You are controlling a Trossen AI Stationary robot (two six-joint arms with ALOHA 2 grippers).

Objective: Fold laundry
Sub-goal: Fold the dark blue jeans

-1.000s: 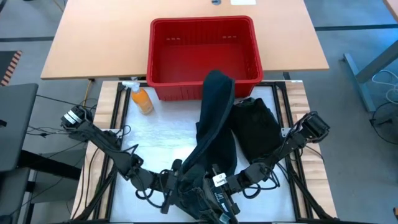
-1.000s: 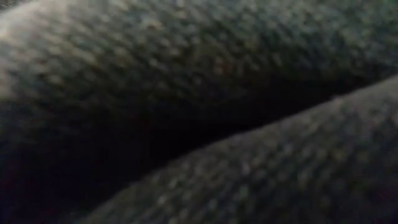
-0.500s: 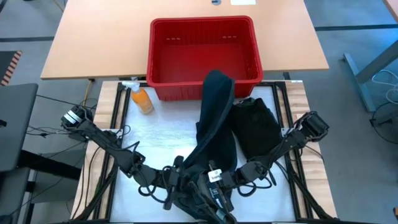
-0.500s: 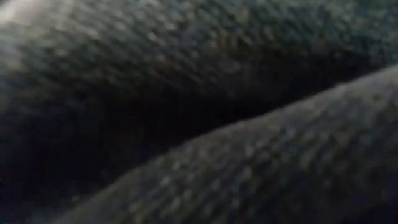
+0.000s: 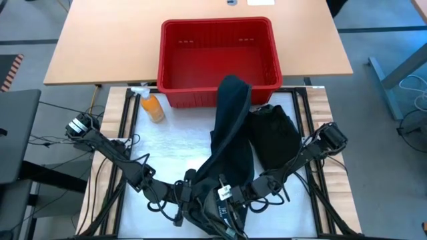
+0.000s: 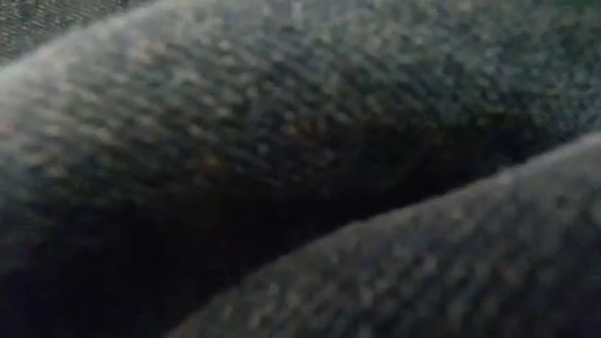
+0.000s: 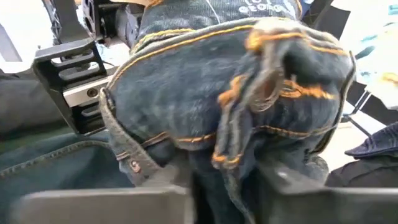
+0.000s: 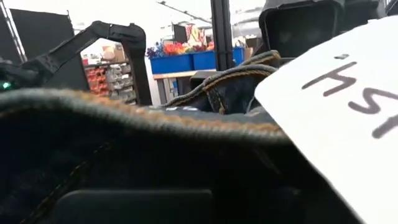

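A pair of dark blue jeans (image 5: 230, 133) with orange stitching runs from the red basket's near rim (image 5: 220, 85) down to the table's near edge. There the bunched end is raised between both arms. My left gripper (image 5: 193, 200) is shut on it, and the waistband and a rivet (image 7: 132, 165) fill its wrist view. My right gripper (image 5: 221, 203) meets the same bunch from the right, beside a white handwritten tag (image 5: 223, 193). A black garment (image 5: 273, 137) lies flat to the right. Cloth (image 6: 300, 169) fills the low view. My left gripper pinches a bunched fold of denim below the waistband (image 7: 217, 177) between its two fingers (image 7: 292, 183), coming in about level from the table's left. Several layers sit in the gap. The bunch is held up off the table. My right gripper is shut on the jeans' near end, but the denim edge (image 8: 155, 118) draped across its fingers hides the place of contact. It comes in about level from the table's right. The white tag (image 8: 336, 106) hangs right beside it.
A red plastic basket (image 5: 217, 53) stands on the far table, its inside bare. An orange spray bottle (image 5: 152, 107) lies at the far left of the white work surface (image 5: 167, 147). Arm cables trail along the near edge.
My right gripper has gone toward the table's left along the near edge, carrying the white tag and the jeans' near end closer to my left gripper. The cloth in front of the low camera has shifted. The far end on the basket rim has stayed put.
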